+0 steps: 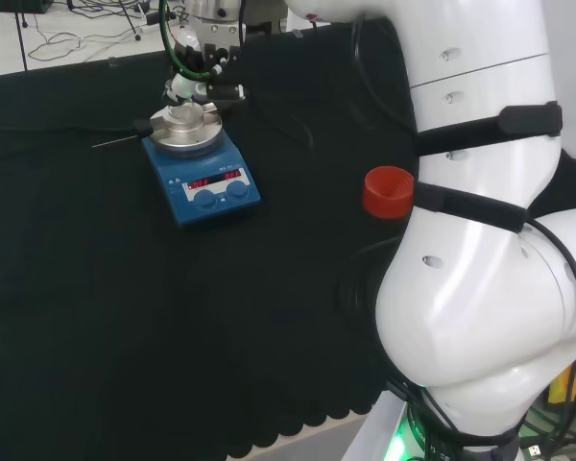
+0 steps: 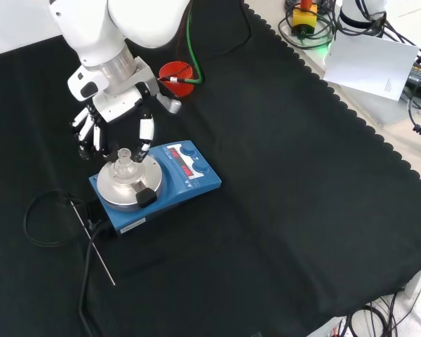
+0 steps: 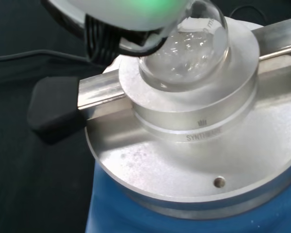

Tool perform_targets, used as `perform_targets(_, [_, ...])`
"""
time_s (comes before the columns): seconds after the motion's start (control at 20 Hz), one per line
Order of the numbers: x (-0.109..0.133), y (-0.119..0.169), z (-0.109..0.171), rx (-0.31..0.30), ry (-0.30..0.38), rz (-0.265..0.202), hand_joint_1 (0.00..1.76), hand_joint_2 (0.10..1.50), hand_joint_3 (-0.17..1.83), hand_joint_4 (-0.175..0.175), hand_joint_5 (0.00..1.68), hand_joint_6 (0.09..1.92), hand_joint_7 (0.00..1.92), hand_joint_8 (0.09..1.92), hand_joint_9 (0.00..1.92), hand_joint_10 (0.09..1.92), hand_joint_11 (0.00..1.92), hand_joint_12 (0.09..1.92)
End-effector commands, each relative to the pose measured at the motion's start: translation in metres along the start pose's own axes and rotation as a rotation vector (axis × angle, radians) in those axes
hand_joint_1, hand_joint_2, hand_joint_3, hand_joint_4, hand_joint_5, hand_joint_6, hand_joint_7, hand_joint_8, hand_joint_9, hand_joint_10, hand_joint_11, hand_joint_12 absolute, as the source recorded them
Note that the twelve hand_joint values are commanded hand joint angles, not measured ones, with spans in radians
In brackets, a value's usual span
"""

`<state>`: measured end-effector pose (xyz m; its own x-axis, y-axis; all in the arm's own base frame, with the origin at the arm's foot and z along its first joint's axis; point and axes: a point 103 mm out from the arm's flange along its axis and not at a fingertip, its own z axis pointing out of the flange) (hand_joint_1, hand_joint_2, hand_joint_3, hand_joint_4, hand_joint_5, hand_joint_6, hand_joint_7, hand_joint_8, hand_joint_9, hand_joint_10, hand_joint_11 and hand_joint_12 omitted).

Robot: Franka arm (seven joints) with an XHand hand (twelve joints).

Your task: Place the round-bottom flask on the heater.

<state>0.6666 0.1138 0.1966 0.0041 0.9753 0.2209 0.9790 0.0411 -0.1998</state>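
Observation:
The clear round-bottom flask (image 2: 124, 161) stands upright with its bulb (image 3: 184, 58) seated in the round well of the silver metal block (image 2: 119, 186) on the blue heater (image 2: 193, 175). My hand (image 2: 116, 116) hangs just above and behind the flask, its fingers (image 2: 144, 133) curled in around the neck, close at the glass. In the head view the hand (image 1: 211, 88) sits at the far side of the heater (image 1: 211, 197).
A red ribbed ring stand (image 1: 389, 190) sits on the cloth near the arm's base, also behind the hand in the front view (image 2: 175, 72). A thin metal probe (image 2: 91, 239) and a black cable (image 2: 42, 217) lie beside the heater. A black handle (image 3: 53, 109) sticks out from the block.

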Motion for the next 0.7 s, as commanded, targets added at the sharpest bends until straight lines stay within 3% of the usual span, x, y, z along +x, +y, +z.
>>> perform_targets(0.05, [-0.0065, -0.0003, 0.0006, 0.008, 0.023, 0.003, 1.12, 0.68, 0.75, 0.017, 1.13, 0.96, 0.43, 0.72, 0.65, 0.62, 0.25, 1.38])
perform_targets(0.25, [-0.014, -0.0022, 0.0004, 0.005, 0.037, -0.003, 1.07, 0.9, 0.37, 0.092, 1.03, 0.98, 0.36, 0.75, 0.58, 0.67, 0.22, 1.39])
perform_targets(0.35, [-0.0146, -0.0031, -0.0007, 0.006, 0.037, -0.004, 1.01, 0.8, 0.46, -0.003, 0.83, 0.89, 0.33, 0.74, 0.55, 0.68, 0.2, 1.39])
perform_targets(0.4, [-0.015, -0.0037, -0.0012, 0.006, 0.034, -0.005, 1.0, 0.73, 0.56, -0.028, 0.74, 0.87, 0.31, 0.74, 0.54, 0.68, 0.19, 1.39])
perform_targets(0.5, [-0.0151, -0.0048, -0.0024, 0.011, 0.035, -0.006, 0.98, 0.65, 0.68, -0.047, 0.63, 0.85, 0.29, 0.74, 0.52, 0.69, 0.18, 1.4])
perform_targets(0.7, [-0.0155, -0.0085, -0.0056, 0.008, 0.034, -0.011, 0.98, 0.61, 0.72, -0.049, 0.55, 0.81, 0.27, 0.74, 0.5, 0.69, 0.17, 1.4])
